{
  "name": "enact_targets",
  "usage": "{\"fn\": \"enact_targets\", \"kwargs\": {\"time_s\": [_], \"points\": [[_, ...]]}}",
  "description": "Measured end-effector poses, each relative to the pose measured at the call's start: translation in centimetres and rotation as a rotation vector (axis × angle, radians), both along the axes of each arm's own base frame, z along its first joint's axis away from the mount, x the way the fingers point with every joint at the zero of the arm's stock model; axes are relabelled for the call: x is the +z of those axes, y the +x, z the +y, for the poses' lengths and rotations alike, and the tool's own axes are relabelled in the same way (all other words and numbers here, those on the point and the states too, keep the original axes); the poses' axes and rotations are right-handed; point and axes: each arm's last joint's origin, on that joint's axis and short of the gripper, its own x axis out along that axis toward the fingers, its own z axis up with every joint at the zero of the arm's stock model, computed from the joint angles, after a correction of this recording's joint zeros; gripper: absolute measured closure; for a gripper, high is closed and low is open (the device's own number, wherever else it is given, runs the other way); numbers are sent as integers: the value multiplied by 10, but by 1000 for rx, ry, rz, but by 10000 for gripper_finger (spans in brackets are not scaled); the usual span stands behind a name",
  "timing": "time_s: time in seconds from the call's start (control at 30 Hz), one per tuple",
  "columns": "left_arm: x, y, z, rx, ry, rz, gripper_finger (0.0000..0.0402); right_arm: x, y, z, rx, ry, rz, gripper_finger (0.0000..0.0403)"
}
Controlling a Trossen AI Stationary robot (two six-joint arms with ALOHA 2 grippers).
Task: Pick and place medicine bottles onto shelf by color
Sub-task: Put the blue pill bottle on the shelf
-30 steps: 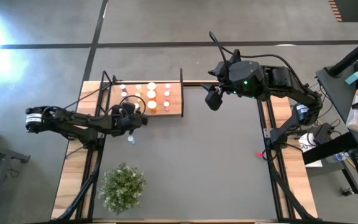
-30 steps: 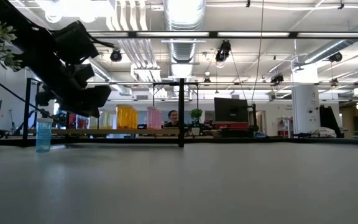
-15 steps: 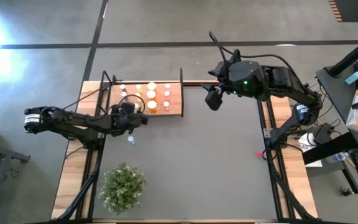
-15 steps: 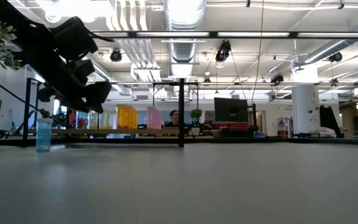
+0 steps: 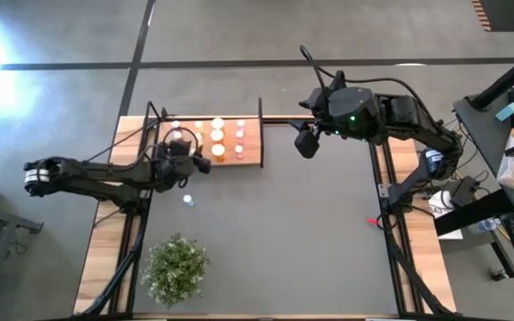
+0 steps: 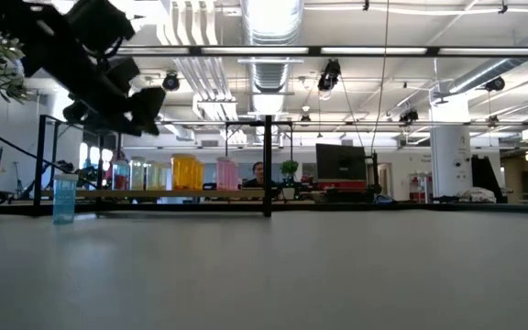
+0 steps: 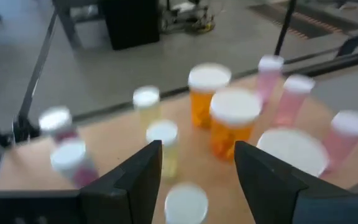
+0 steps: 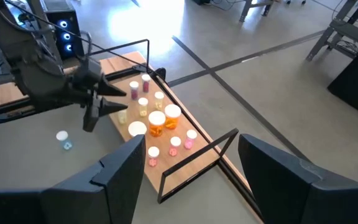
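Left pincer hovers open and empty at the shelf's near edge, bottles standing on the board. One stray bottle sits on the worktop. Right pincer hangs open beside the shelf.

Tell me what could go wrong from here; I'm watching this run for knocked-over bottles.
1. The left gripper, jaws open and empty, hangs just above the shelf, where bottles stand close together; a low sweep could topple some.
2. One bottle stands alone on the table by the left arm; the arm could clip it when reaching down.
3. The right gripper waits open near the shelf's upright rod and might snag it.
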Motion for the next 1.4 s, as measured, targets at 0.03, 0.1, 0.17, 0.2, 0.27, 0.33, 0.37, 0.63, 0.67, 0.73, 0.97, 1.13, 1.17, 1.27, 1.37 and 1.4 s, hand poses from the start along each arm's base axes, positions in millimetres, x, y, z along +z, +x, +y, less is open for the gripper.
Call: {"fn": "enact_targets", "kwargs": {"time_s": [0.03, 0.1, 0.17, 0.2, 0.27, 0.33, 0.37, 0.63, 0.67, 0.73, 0.97, 1.13, 1.17, 1.27, 1.37, 1.4], "points": [[7, 0, 0, -10, 14, -5, 216, 0, 0, 0, 0, 0, 0, 154], [21, 1, 0, -46, 35, -16, 216, 0, 0, 0, 0, 0, 0, 154], [36, 3, -1, -111, 30, -53, 216, 0, 0, 0, 0, 0, -1, 154], [42, 4, -2, -149, 16, -84, 216, 0, 0, 0, 0, 0, 0, 154], [55, 7, -3, -230, -26, -149, 216, 0, 0, 0, 0, 0, 0, 154], [65, 10, -5, -297, -92, -184, 216, 0, 0, 0, 0, 0, 0, 154], [69, 11, -6, -321, -130, -186, 216, 0, 0, 0, 0, 0, 0, 154], [98, 21, -12, -375, -573, -6, 216, 0, 0, 0, 0, 0, 0, 154], [100, 21, -13, -372, -633, 29, 216, 0, 0, 0, 0, 0, 0, 154], [101, 23, -15, -362, -748, 91, 216, 0, 0, 0, 0, 0, 0, 154], [85, 33, -23, -267, -1028, 225, 216, 0, 0, 0, 0, 0, 0, 154], [69, 37, -26, -190, -1087, 332, 216, 0, 0, 0, 0, 0, 0, 154], [67, 37, -26, -176, -1093, 350, 216, 0, 0, 0, 0, 0, -1, 154], [58, 37, -27, -150, -1107, 395, 216, 0, 0, 0, 0, 0, 0, 154], [52, 36, -28, -123, -1119, 424, 216, 0, 0, 0, 0, 0, 0, 154], [51, 35, -29, -116, -1122, 438, 216, 0, 0, 0, 0, 0, -1, 154]]}}
